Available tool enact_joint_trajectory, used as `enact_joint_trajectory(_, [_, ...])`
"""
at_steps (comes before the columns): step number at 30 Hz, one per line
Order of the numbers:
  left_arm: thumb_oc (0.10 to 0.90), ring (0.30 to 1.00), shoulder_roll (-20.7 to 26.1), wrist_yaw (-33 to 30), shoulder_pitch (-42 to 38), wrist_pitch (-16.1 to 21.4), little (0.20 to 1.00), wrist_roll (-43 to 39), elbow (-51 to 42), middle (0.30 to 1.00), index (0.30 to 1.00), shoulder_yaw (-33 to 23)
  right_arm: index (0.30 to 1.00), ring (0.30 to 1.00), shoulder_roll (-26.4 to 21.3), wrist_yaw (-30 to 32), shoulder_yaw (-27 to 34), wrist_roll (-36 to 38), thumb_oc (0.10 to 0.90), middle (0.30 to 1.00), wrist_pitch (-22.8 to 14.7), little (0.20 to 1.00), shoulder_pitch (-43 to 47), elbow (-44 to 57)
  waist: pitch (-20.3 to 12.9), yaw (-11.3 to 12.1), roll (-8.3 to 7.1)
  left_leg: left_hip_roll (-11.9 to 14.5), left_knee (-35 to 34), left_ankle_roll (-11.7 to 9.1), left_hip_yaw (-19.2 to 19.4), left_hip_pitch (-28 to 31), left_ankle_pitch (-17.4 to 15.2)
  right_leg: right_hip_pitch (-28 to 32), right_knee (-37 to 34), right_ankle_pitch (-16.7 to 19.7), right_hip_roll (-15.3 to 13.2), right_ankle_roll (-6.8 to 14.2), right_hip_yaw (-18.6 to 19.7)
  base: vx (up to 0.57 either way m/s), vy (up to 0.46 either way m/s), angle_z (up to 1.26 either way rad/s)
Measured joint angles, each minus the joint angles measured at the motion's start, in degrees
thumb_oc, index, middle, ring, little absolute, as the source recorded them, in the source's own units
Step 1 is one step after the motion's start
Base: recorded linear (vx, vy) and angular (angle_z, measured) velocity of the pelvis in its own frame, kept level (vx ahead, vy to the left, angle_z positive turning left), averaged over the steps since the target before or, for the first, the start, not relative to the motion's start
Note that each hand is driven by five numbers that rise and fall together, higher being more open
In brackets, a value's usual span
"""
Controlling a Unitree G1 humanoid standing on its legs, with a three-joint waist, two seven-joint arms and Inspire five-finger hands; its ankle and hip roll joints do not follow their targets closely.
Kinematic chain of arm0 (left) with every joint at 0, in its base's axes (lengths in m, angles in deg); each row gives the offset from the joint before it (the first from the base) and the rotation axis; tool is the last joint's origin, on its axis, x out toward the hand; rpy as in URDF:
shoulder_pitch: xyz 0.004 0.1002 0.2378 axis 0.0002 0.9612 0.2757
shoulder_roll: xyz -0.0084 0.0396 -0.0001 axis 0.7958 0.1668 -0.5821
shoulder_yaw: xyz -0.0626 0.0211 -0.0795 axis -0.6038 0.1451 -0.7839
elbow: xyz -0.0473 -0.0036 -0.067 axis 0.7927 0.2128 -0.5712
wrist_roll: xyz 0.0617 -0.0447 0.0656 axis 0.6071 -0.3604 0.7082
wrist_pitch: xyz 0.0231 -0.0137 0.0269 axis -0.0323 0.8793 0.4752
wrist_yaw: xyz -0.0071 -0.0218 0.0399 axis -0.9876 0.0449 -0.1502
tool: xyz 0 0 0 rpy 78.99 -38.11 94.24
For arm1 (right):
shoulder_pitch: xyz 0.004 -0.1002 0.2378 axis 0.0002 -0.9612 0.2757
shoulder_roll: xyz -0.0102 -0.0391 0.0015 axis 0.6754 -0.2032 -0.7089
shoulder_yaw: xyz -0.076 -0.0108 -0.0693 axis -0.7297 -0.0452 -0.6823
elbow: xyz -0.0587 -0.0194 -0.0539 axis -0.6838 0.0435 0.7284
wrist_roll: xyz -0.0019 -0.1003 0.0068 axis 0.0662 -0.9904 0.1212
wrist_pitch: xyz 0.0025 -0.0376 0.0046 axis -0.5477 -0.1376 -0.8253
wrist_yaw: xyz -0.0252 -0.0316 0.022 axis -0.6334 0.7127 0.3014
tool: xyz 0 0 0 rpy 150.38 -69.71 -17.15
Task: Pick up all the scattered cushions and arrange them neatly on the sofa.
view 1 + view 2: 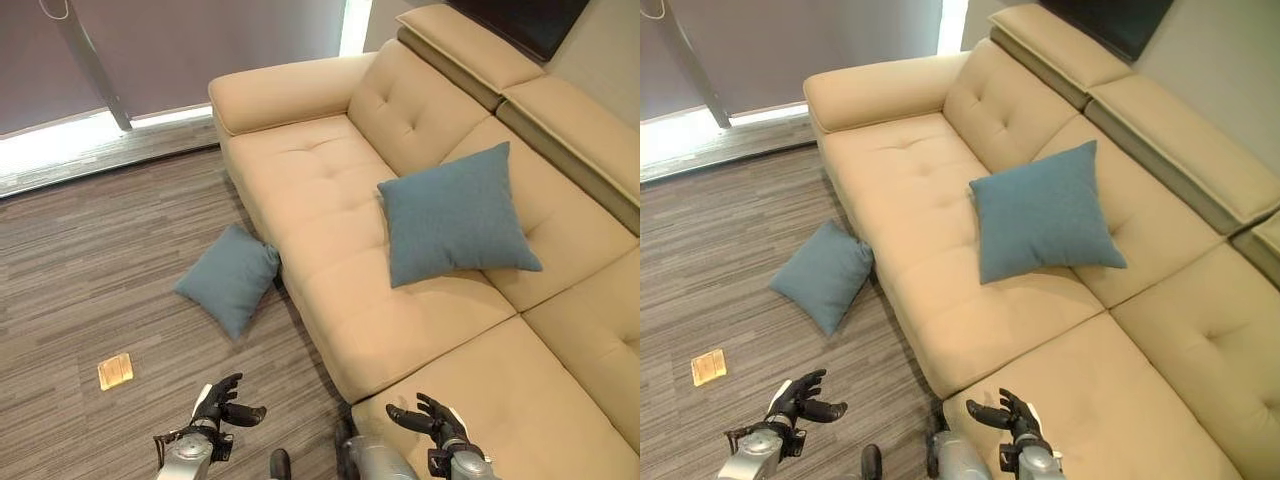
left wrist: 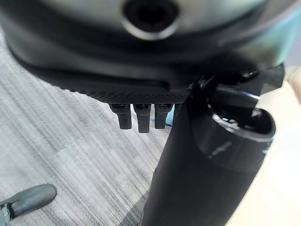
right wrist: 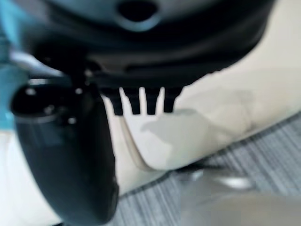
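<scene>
One blue cushion (image 1: 455,215) leans upright against the backrest of the beige sofa (image 1: 330,200). A second blue cushion (image 1: 230,278) lies on the carpet, propped against the sofa's front. My left hand (image 1: 222,403) hovers high over the carpet near me, a good way short of the floor cushion, fingers relaxed and holding nothing. My right hand (image 1: 432,420) hangs over the sofa's near seat, fingers spread, also empty. The left hand's fingers (image 2: 137,117) and the right hand's fingers (image 3: 141,101) stick out straight in the wrist views.
A small yellow square patch (image 1: 115,371) lies on the striped carpet to the left. A bright window strip and a slanted metal pole (image 1: 95,70) stand at the far left. The sofa's armrest (image 1: 285,92) closes its far end.
</scene>
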Motion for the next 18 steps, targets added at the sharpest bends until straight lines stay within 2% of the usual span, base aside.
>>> enact_joint_trajectory(1, [0.800, 0.900, -0.44, 0.00, 0.12, -0.23, 0.900, 0.46, -0.04, 0.900, 0.900, 0.04, 0.900, 0.900, 0.03, 0.02, 0.08, 0.01, 0.800, 0.900, 0.03, 0.900, -1.00, -0.04, -0.20, -0.79, -0.74, -0.31, 0.59, -1.15, -2.03, 0.15, -0.80, -0.37, -2.03, 1.28, -0.19, 0.76, 2.06, 0.32, 0.057, 0.90])
enact_joint_trajectory(2, [0.800, 0.900, -0.72, 0.17, 0.65, -0.23, 0.900, 0.58, -0.17, 0.900, 0.900, 0.24, 0.900, 0.900, 0.03, -0.02, 0.17, 0.02, 0.800, 0.900, 0.04, 0.900, -1.98, -0.09, -0.44, -1.36, -1.25, -0.45, 0.10, -2.17, -3.67, 0.92, -1.47, 0.03, -1.65, 3.00, -0.79, 0.59, 2.18, 0.41, 0.071, 1.21])
enact_joint_trajectory(3, [0.800, 0.900, -1.12, 0.20, 1.11, -0.41, 0.900, 0.88, -0.20, 0.900, 0.900, 1.74, 0.900, 0.900, -0.02, -0.03, 1.09, 0.00, 0.800, 0.900, 0.04, 0.900, -3.86, -0.30, -0.67, -2.15, -0.77, 0.35, -0.10, -3.56, -6.23, 2.32, -3.06, 0.32, 0.94, 4.52, 0.18, -0.11, 1.98, 0.34, 0.042, 0.99])
enact_joint_trajectory(5, [0.800, 0.900, -1.58, 1.13, 2.32, -0.44, 0.900, 1.67, -0.93, 0.900, 0.900, 2.80, 0.900, 0.900, -0.65, -0.10, 1.44, 0.01, 0.800, 0.900, 0.13, 0.900, -3.84, -0.37, -1.20, -2.59, 0.46, 0.62, 2.36, -3.83, -5.62, 3.64, -4.25, 2.21, 0.45, 4.33, 2.05, -0.97, 1.73, 0.35, 0.039, 0.46])
enact_joint_trajectory(6, [0.800, 0.900, -1.91, 1.16, 3.03, -0.45, 0.900, 1.67, -1.32, 0.900, 0.900, 3.08, 0.900, 0.900, -1.07, -0.12, 1.72, 0.01, 0.800, 0.900, -0.06, 0.900, -3.51, -0.09, -1.63, -2.93, 1.22, 0.27, 2.85, -4.43, -5.53, 3.85, -4.61, 2.99, -0.39, 4.61, 3.01, -2.15, 1.77, 0.29, 0.025, 0.09])
enact_joint_trajectory(7, [0.800, 0.900, -2.32, 1.22, 3.29, -0.55, 0.900, 1.67, -2.01, 0.900, 0.900, 3.85, 0.900, 0.900, -1.74, -0.17, 2.36, 0.09, 0.800, 0.900, -0.37, 0.900, -2.78, -0.08, -1.93, -3.91, 2.61, 0.73, 3.71, -5.03, -4.08, 4.13, -5.11, 4.75, -1.93, 5.05, 4.34, -3.99, 1.50, 0.23, 0.017, 0.30])
enact_joint_trajectory(8, [0.800, 0.900, -2.41, 1.34, 2.91, -0.56, 0.900, 1.67, -2.37, 0.900, 0.900, 4.23, 0.900, 0.900, -1.94, -0.17, 2.83, 0.16, 0.800, 0.900, -0.26, 0.900, -2.12, -0.28, -1.93, -4.72, 2.70, 1.02, 5.33, -6.32, -4.03, 3.52, -5.42, 6.04, -3.55, 6.42, 4.41, -4.75, 1.10, 0.23, 0.024, 0.52])
enact_joint_trajectory(9, [0.800, 0.900, -2.36, 1.86, 1.76, -0.54, 0.900, 1.67, -3.11, 0.900, 0.900, 4.49, 0.900, 0.900, -2.15, -0.59, 3.74, 0.33, 0.800, 0.900, -0.11, 0.900, -1.41, -0.39, -1.59, -4.52, 1.87, 0.11, 11.58, -8.47, -4.18, 1.66, -6.20, 7.77, -4.98, 7.03, 4.28, -5.69, 1.57, 0.17, 0.018, 0.48])
enact_joint_trajectory(10, [0.800, 0.900, -2.21, 2.16, 0.79, -0.47, 0.900, 1.67, -3.41, 0.900, 0.900, 4.44, 0.900, 0.900, -2.22, -0.63, 3.75, 0.40, 0.800, 0.900, -0.08, 0.900, -1.77, -0.47, -1.41, -4.76, 0.72, -0.62, 17.20, -9.69, -4.08, -0.80, -7.24, 8.54, -5.54, 9.32, 3.70, -6.42, 2.52, 0.16, 0.003, 0.00])
enact_joint_trajectory(11, [0.800, 0.900, -2.26, 2.15, -0.09, -0.33, 0.900, 1.63, -3.73, 0.900, 0.900, 4.24, 0.900, 0.900, -2.95, -0.91, 3.11, 0.63, 0.800, 0.900, -0.18, 0.900, -0.48, -0.26, -1.50, -3.10, -0.87, -1.92, 32.11, -9.59, -3.54, -7.43, -8.29, 10.11, -6.43, 9.62, 3.43, -9.66, 4.85, 0.12, 0.020, -0.43])
enact_joint_trajectory(12, [0.800, 0.900, -2.26, 2.20, 0.21, -0.32, 0.900, 1.63, -3.94, 0.900, 0.900, 4.27, 0.900, 0.900, -3.16, -0.94, 3.04, 0.64, 0.800, 0.900, -0.62, 0.900, -0.15, 0.00, -1.82, -2.60, -0.68, -1.79, 33.57, -9.35, -3.26, -8.21, -8.69, 10.50, -6.40, 9.53, 3.80, -9.74, 5.27, 0.17, 0.047, -0.48])
enact_joint_trajectory(13, [0.800, 0.900, -2.34, 2.36, -0.47, -0.47, 0.900, 1.63, -3.46, 0.900, 0.900, 4.50, 0.900, 0.900, -3.46, -0.83, 2.92, 0.96, 0.800, 0.900, -1.61, 0.900, 1.31, 0.37, -2.07, -3.49, -0.60, -0.23, 36.16, -7.83, -3.00, -12.64, -9.44, 11.24, -6.87, 7.69, 3.99, -10.77, 5.24, 0.19, 0.118, -0.26])
enact_joint_trajectory(14, [0.800, 0.900, -1.74, 2.19, -3.81, -0.37, 0.900, 1.61, -2.38, 0.900, 0.900, 4.33, 0.900, 0.900, -3.00, -0.91, 2.29, 1.33, 0.800, 0.900, -0.51, 0.900, 2.16, -0.06, -1.38, -2.43, -3.11, 2.16, 32.09, -6.90, -0.67, -16.42, -9.64, 11.24, -7.00, 7.20, 2.61, -10.78, 5.64, 0.24, 0.291, 0.03])
enact_joint_trajectory(15, [0.800, 0.900, -0.43, 2.17, -4.67, -0.37, 0.900, 1.61, -2.36, 0.900, 0.900, 4.34, 0.900, 0.900, -2.24, -0.89, 1.51, 1.41, 0.800, 0.900, -0.26, 0.900, 2.51, -0.24, -1.39, -2.41, -5.45, 4.79, 23.39, -7.55, -1.14, -18.20, -8.70, 11.31, -7.29, 6.74, 1.82, -10.08, 5.65, 0.32, 0.459, -0.06])
enact_joint_trajectory(16, [0.800, 0.900, 0.17, 2.15, -4.04, -0.41, 0.900, 1.61, -2.05, 0.900, 0.900, 4.40, 0.900, 0.900, -2.12, -0.85, 1.18, 1.25, 0.800, 0.900, -0.24, 0.900, 2.78, -0.33, -1.19, -2.09, -6.09, 6.72, 16.14, -8.69, -2.89, -18.68, -6.65, 12.08, -7.39, 6.78, 1.78, -8.86, 5.82, 0.25, 0.395, -0.05])
enact_joint_trajectory(17, [0.800, 0.900, 0.16, 2.16, -4.03, -0.42, 0.900, 1.61, -2.03, 0.900, 0.900, 4.40, 0.900, 0.900, -2.09, -0.84, 1.19, 1.24, 0.800, 0.900, -0.24, 0.900, 2.76, -0.35, -1.21, -2.06, -6.10, 6.75, 15.93, -8.80, -2.99, -18.65, -6.56, 12.10, -7.39, 6.81, 1.78, -8.78, 5.84, 0.20, 0.307, -0.32])
enact_joint_trajectory(18, [0.800, 0.900, -0.03, 2.13, -3.59, -0.41, 0.900, 1.61, -2.06, 0.900, 0.900, 4.41, 0.900, 0.900, -2.35, -0.86, 2.48, 0.74, 0.800, 0.900, -0.19, 0.900, 2.15, -0.83, -0.94, -1.04, -5.84, 8.18, 8.36, -11.03, -5.94, -17.45, -3.89, 12.23, -6.83, 6.21, 1.88, -8.18, 6.42, 0.09, 0.243, -0.63])
